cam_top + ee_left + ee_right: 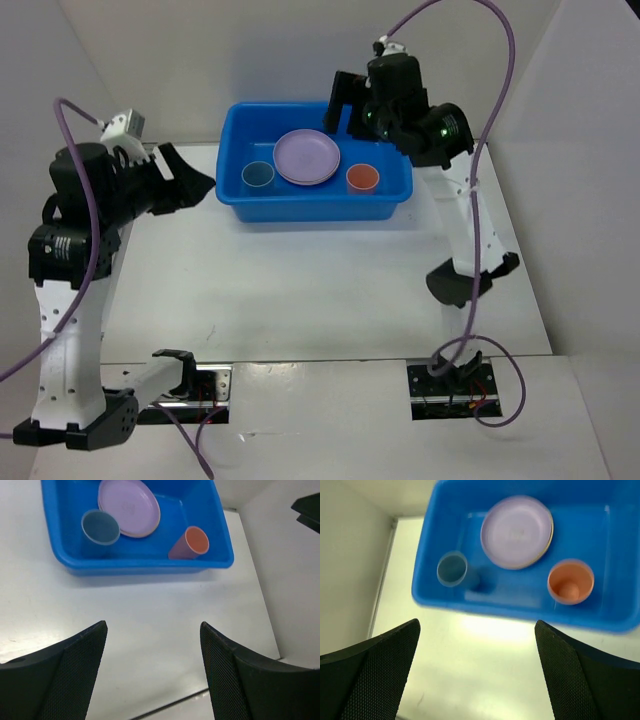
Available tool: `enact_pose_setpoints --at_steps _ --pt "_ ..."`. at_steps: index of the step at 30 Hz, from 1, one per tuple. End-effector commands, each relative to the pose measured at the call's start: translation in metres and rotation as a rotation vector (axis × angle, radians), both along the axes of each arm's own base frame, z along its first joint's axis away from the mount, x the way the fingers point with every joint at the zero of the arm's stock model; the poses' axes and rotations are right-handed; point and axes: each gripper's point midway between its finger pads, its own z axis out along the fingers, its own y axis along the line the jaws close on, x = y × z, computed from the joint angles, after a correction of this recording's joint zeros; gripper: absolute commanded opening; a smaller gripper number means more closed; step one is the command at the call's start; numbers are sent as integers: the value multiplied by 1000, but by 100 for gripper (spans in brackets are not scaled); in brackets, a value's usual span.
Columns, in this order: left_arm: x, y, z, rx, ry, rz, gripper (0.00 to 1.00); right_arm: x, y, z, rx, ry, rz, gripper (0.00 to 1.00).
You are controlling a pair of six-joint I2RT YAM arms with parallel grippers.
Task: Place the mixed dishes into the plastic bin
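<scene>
Both jaws spread, empty; bin (pixel 310 208) long axis L-R; blue cup (pixel 258 175), coral cup (pixel 362 178) upright inside.

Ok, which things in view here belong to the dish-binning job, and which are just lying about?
Part of the job:
- blue plastic bin
- lilac plate, in the bin, on top of another plate whose rim just shows
- blue cup, in the bin
- coral-red cup, in the bin

Not part of it:
- purple cable
- white table

Overhead rear view, wrist views share bin (pixel 150 565)
</scene>
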Motion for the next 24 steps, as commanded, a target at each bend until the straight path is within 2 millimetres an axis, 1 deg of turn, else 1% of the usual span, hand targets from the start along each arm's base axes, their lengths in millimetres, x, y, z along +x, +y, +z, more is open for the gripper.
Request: enact_pose_setpoints --at_steps 1,2,3,4,5,6,7,8,9,10,11,12,14,15,16,17,19,20,22,23,24 --pt "-17 -13 0 -62 -43 -69 82 -52 -17 -14 -96 61 -127 100" --pt "-20 -14 -4 -70 -40 -66 82 -63 -15 -15 -90 70 -124 100" --pt "-26 -13 -16 -70 -23 -65 82 -80 -23 -19 -91 83 -136 100" --pt "-29 -13 -22 -70 -15 -65 82 -95 -17 -23 -81 94 -111 100" --pt "-33 -15 -28 -81 -2 -72 82 -100 -16 -20 -39 72 -107 100" --pt "-41 -16 -30 -84 -9 -81 82 -123 -29 -31 -25 87 -83 100" --pt "-41 -16 -42 -92 21 -77 82 -136 -28 -33 23 84 -29 100" --pt "-45 -16 -41 -92 4 -78 82 -141 -23 -14 140 -3 13 100" --pt "-48 -18 -44 -103 12 -84 82 -170 -41 -25 201 -36 62 100" --pt "-47 -18 -48 -103 23 -83 82 -190 -36 -20 285 -71 163 100" --pt "-50 -18 -48 -111 22 -81 82 -200 -36 3 407 -170 206 100" --pt "-50 -18 -48 -111 22 -81 82 -218 -51 -7 457 -204 220 100" --pt "-52 -24 -46 -118 14 -112 82 -230 -59 -8 523 -230 233 100" --pt "-52 -24 -46 -128 18 -109 82 -230 -59 -20 513 -217 231 100" --pt "-52 -26 -43 -131 10 -121 82 -235 -64 -19 522 -229 233 100" --pt "-52 -26 -43 -139 14 -119 82 -234 -63 -28 506 -209 230 100" --pt "-52 -26 -43 -139 14 -119 82 -235 -68 -28 509 -233 226 100" --pt "-53 -26 -40 -139 5 -119 82 -239 -61 -31 502 -231 277 100" --pt "-54 -28 -39 -150 9 -127 82 -235 -54 -44 441 -182 285 100" --pt "-54 -28 -39 -150 9 -127 82 -228 -45 -50 405 -149 295 100" --pt "-55 -28 -36 -150 0 -127 82 -227 -42 -54 390 -141 307 100"
